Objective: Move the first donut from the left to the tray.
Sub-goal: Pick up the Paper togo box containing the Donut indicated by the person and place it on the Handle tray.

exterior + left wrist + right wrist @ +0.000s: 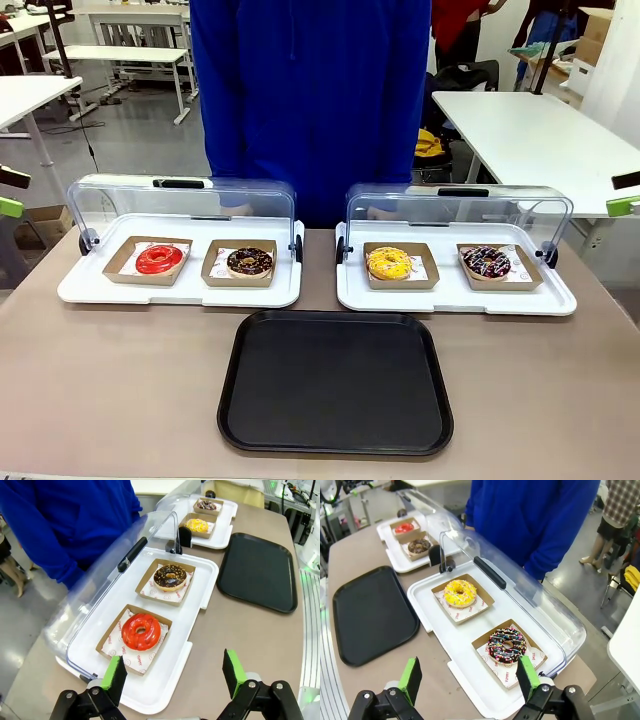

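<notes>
The first donut from the left (160, 259) is a glossy red ring in a shallow brown cardboard holder, at the left end of the left white tray. It lies just ahead of my left gripper (175, 672), whose green-padded fingers stand wide open and hold nothing; the red donut (141, 631) sits slightly left of them. The black tray (335, 385) lies flat and bare at the table's front middle, and appears as the tray (257, 570) and the tray (370, 612) in the wrist views. My right gripper (470, 677) hovers open to the right of the right white tray.
A chocolate donut (249, 262) sits beside the red one. The right white tray (455, 295) holds a yellow donut (389, 263) and a sprinkled chocolate donut (486, 263). Both clear lids (185, 205) stand raised at the back. A person in blue (310, 100) stands at the far edge.
</notes>
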Robot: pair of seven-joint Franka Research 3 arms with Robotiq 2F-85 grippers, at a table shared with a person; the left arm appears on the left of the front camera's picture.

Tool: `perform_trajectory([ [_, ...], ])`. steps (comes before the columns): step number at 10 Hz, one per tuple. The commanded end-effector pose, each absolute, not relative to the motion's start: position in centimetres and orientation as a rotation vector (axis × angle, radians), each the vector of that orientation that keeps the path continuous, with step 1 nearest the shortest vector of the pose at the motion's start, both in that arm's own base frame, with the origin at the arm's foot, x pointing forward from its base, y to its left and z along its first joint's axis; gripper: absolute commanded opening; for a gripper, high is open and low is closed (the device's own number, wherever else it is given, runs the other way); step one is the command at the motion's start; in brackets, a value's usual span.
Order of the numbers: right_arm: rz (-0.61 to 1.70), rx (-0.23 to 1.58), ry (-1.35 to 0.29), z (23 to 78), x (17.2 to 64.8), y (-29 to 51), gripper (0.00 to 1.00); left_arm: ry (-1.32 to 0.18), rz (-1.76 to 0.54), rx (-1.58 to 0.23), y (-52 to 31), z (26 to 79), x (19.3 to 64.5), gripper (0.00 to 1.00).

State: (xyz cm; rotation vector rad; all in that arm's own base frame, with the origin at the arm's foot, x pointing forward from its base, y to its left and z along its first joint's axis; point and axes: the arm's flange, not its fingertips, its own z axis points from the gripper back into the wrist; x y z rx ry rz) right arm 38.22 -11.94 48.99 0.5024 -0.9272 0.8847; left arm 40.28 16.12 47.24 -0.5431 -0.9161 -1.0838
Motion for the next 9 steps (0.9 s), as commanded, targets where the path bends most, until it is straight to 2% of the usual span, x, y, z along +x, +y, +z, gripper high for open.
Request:
perform_trajectory([
  [1,0.903,0.504,-0.962,48.96,38.64,-12.09,1.0,-0.93,-1.089,-0.555,16.16,47.22,40.28,1.0],
  [9,0.903,0.504,-0.962,48.96,38.64,-12.09,1.0,-0.93,-1.089,-0.555,16.16,47.22,40.28,1.0],
])
